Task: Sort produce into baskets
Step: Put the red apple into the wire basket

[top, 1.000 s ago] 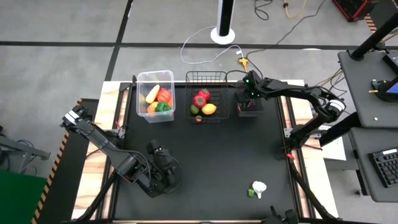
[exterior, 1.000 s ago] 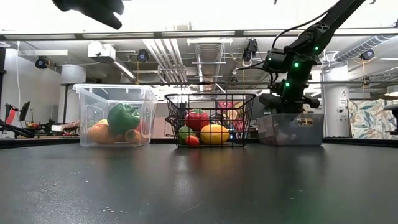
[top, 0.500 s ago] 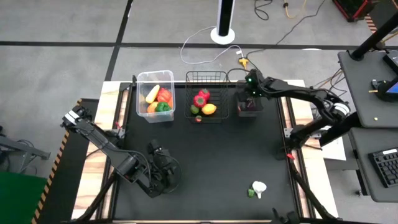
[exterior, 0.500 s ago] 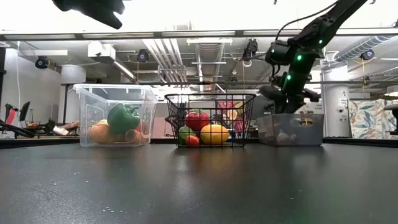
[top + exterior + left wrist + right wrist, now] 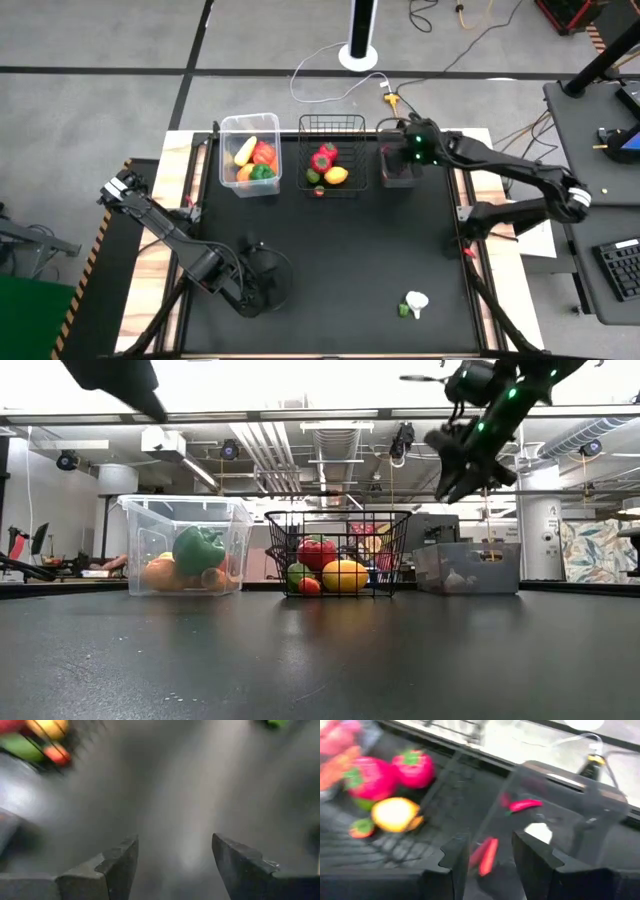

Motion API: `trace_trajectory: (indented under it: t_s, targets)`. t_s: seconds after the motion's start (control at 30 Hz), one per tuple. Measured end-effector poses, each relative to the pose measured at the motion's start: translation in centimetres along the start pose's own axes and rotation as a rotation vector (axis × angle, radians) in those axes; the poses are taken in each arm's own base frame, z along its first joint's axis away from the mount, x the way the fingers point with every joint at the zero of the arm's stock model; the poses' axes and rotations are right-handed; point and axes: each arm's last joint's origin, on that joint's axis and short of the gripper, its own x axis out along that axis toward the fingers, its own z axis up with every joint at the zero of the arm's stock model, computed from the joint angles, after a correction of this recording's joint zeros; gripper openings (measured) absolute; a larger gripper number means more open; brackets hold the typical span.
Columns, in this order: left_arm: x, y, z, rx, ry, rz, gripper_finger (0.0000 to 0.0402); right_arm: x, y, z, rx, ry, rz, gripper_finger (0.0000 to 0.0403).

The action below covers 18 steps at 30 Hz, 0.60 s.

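Left gripper (image 5: 172, 865) near the black table's (image 5: 350, 250) front-left, fingers apart, empty. Right gripper (image 5: 485, 857) hangs above the small dark smoky bin (image 5: 397, 168), parted, gripping nothing; red chillies (image 5: 487, 855) lie inside. Behind: grey floor

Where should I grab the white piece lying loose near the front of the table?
Probably from straight above, jaws across the white bulb, the widest part showing; the small green piece beside it is separate. That piece lies close to the bulb on the black table, so mind it on the approach.
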Motion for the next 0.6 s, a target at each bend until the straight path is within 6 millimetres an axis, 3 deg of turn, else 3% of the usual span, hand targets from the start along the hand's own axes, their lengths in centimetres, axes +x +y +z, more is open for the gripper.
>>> trace_trajectory:
  t_s: [0.23,0.6]
  targets:
    - [-0.2,0.0,-1.1,-0.073,0.304,-0.124,0.0236,-2.0,3.3,-1.5,-0.086,-0.009,0.142,0.0145]
    - [-1.0,1.6,-2.9,-0.184,0.666,-0.002,0.0236,-3.0,7.6,-4.4,-0.19,0.047,0.291,0.0146]
